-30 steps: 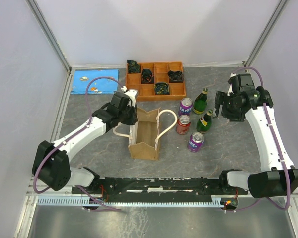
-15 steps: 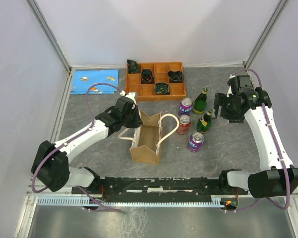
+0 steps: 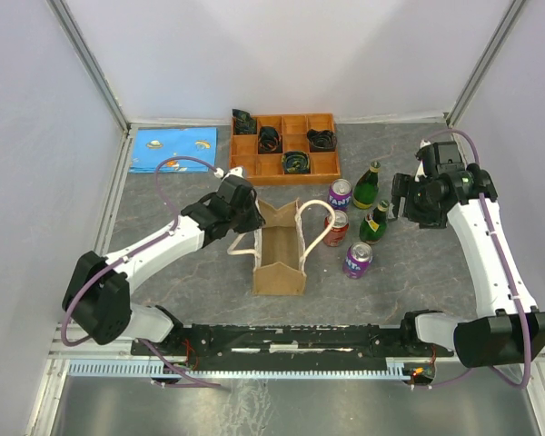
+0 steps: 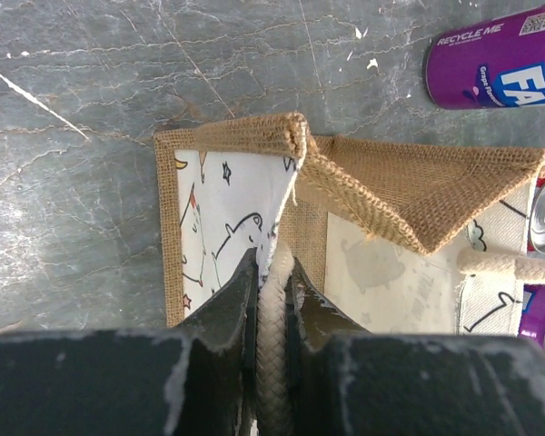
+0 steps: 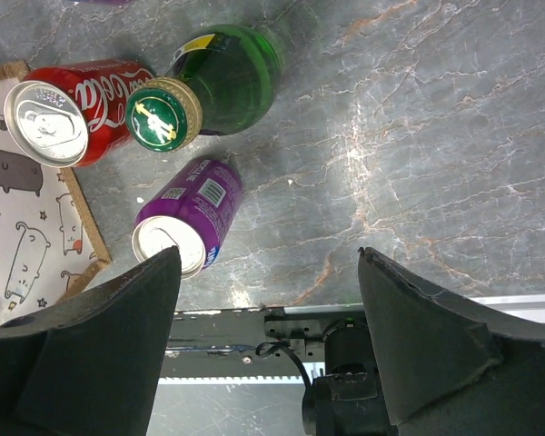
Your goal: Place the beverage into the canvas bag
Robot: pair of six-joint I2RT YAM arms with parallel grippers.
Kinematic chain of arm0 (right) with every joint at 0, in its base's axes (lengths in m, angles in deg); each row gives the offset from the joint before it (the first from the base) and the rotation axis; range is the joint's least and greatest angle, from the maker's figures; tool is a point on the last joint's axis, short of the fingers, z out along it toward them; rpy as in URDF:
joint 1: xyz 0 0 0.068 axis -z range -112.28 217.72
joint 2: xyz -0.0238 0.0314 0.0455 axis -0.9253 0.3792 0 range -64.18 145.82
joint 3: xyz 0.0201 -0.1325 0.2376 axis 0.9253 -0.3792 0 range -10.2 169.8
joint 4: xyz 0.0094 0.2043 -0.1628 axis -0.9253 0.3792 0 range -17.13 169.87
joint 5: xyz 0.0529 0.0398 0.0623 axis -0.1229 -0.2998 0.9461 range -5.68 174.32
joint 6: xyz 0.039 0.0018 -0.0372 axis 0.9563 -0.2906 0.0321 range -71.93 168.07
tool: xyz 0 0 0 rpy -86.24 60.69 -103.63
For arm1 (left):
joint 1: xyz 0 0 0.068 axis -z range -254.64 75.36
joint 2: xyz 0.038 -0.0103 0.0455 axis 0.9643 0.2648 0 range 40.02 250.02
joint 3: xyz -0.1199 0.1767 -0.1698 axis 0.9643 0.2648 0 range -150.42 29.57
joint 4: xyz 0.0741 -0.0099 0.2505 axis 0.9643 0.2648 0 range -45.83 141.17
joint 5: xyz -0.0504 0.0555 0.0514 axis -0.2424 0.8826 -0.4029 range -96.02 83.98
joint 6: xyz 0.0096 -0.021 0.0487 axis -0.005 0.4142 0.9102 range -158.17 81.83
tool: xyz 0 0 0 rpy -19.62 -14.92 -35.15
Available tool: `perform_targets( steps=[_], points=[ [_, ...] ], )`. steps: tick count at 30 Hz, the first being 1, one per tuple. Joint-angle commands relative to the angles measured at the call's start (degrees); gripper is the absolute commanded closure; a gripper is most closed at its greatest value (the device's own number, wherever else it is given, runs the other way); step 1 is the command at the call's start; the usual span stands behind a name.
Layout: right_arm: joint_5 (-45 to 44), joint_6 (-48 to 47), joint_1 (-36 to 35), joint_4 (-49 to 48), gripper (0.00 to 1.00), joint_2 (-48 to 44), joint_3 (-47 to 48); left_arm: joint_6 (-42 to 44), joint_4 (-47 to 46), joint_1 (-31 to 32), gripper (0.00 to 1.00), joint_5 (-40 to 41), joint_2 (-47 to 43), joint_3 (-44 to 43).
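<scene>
Two hands. My left hand [image 4: 272, 291] is clamped tight on one rope handle [image 4: 272, 354]; my right hand [image 5: 265, 259] hangs spread wide, holding nothing, above the drinks.

One canvas bag [image 3: 280, 250], standing upright mid-bench with its mouth open, just left of the drinks. It is boxy, of coarse tan burlap weave, and its smooth white outer side panels are printed with small cartoon animals. It has two thick, twisted cream handles; the second handle [image 4: 513, 265] loops free on the far side.

Five drinks, all upright:
- Three cans of smooth metal with silver tops: one red cola can [image 3: 335, 228] just beside the bag and two purple cans [image 3: 357, 260] [image 3: 340, 193].
- Two green glass bottles [image 3: 375, 222] [image 3: 367, 185] with gold caps.

One divided wooden tray [image 3: 296, 125] at the back, with dark items in some compartments. One flat blue card [image 3: 173, 149].

The bench [image 3: 409, 272] is grey and veined like stone.
</scene>
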Motion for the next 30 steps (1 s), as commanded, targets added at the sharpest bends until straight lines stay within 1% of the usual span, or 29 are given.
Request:
perform_targets(
  steps=[1,6,14,16,17,18,19,20,21,22,24,26,28,30],
  points=[
    [-0.08,0.02,-0.19,-1.98,0.13,-1.67,-0.15,-6.37,0.03,1.17,0.97,2.79,1.89,-3.03],
    [-0.23,0.19,-0.16,-2.0,0.13,-2.37,-1.17,-7.06,0.34,2.3,0.97,3.46,2.85,-4.31],
    [-0.38,0.55,-0.15,-2.5,0.13,-2.74,-1.98,-6.7,0.0,2.95,0.97,2.28,1.27,-2.79],
    [-0.21,0.55,-0.16,-2.73,0.13,-2.54,-1.69,-5.23,-1.21,3.03,0.95,1.36,0.7,-2.14],
    [-0.03,0.55,-0.18,-2.91,0.13,-2.43,-1.56,-4.31,-2.0,3.04,0.89,0.59,0.42,-1.94],
    [0.26,0.49,-0.16,-3.14,0.13,-2.35,-1.44,-3.25,-3.11,3.04,0.77,-0.34,0.14,-1.59],
    [0.54,0.54,-0.18,-3.54,0.12,-2.39,-1.29,-1.92,-4.12,3.02,0.61,-1.04,-0.22,-1.31],
    [0.88,0.62,-0.19,-4.26,0.12,-2.47,-1.4,-0.5,-5.09,3.04,0.49,-1.41,-0.54,-1.08],
    [1.11,0.64,-0.19,-4.76,0.12,-2.62,-1.35,0.84,-5.89,3.04,0.38,-1.3,-0.85,-0.78],
    [1.22,0.64,-0.14,-5.33,0.12,-2.73,-1.41,2.07,-6.42,3.04,0.31,-0.81,-1.11,-0.48],
    [1.24,0.71,-0.18,-6.26,0.12,-3.05,-1.52,4.62,-7.61,3.04,0.24,0.13,-1.69,0.18],
    [1.12,0.65,-0.12,-6.71,0.12,-3.1,-1.47,6.57,-8.55,3.04,0.22,0.86,-2.49,0.41],
    [0.94,0.51,-0.18,-6.82,0.12,-2.92,-1.08,8.07,-9.25,3.04,0.16,1.39,-3.11,0.08],
    [0.81,0.38,-0.17,-6.83,0.12,-2.51,-0.65,9.64,-9.49,3.05,0.14,1.71,-3.4,-0.5]
  ],
)
